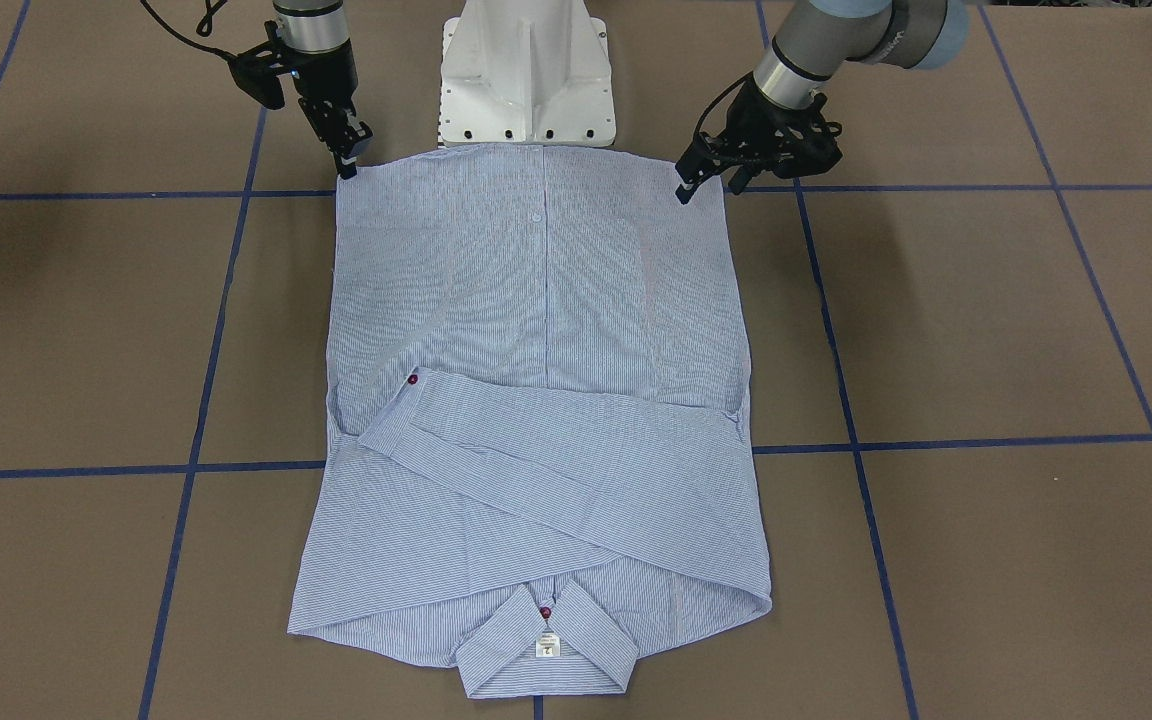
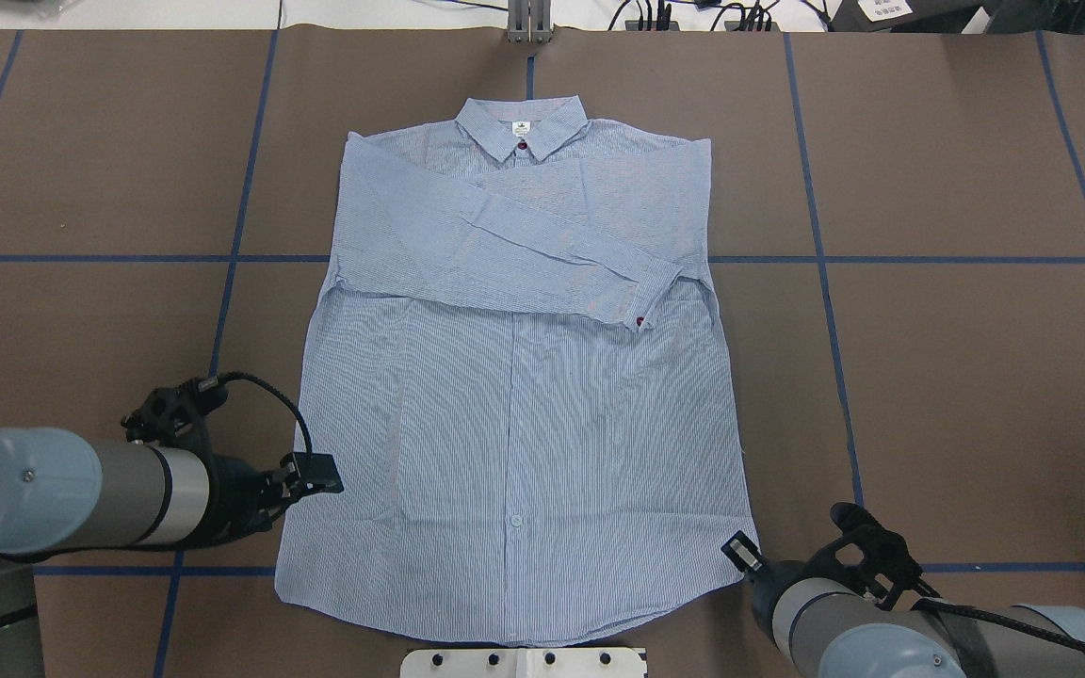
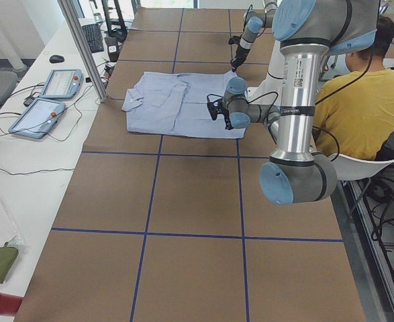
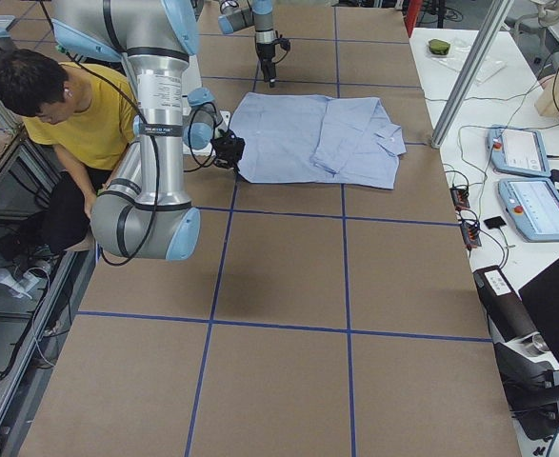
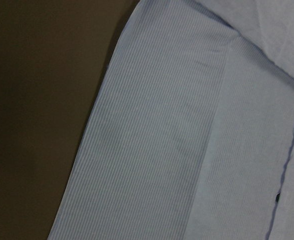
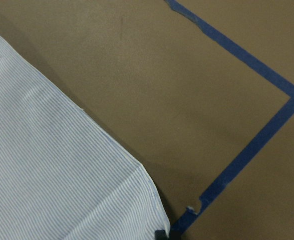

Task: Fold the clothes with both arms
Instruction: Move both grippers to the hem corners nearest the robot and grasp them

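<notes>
Between my two grippers lies the shirt (image 2: pixel 514 424), flat and front up on the table (image 2: pixel 976 377). Its long axis runs straight away from me. The hem (image 2: pixel 467 626) is at my base (image 2: pixel 524 661) and the collar (image 2: pixel 521 127) is at the far end. Both sleeves (image 2: pixel 505 245) are already crossed over the chest, so I judge that the next fold brings the hem up toward the collar, one corner per arm.

My right gripper (image 1: pixel 348 165) points down at the hem corner on its side. The wrist view shows that corner just beside a dark fingertip, with bare table past it. Its jaws are closed, most likely on the cloth.

My left gripper (image 1: pixel 708 188) is not so well placed. It hangs over the shirt's side edge, a little toward the collar from its own hem corner, and its wrist view is mostly cloth. Its two fingertips stand apart with nothing between them.

The right arm is therefore at its grip point. The left would need to shift back toward me along the edge, or the fold may go up crooked.
</notes>
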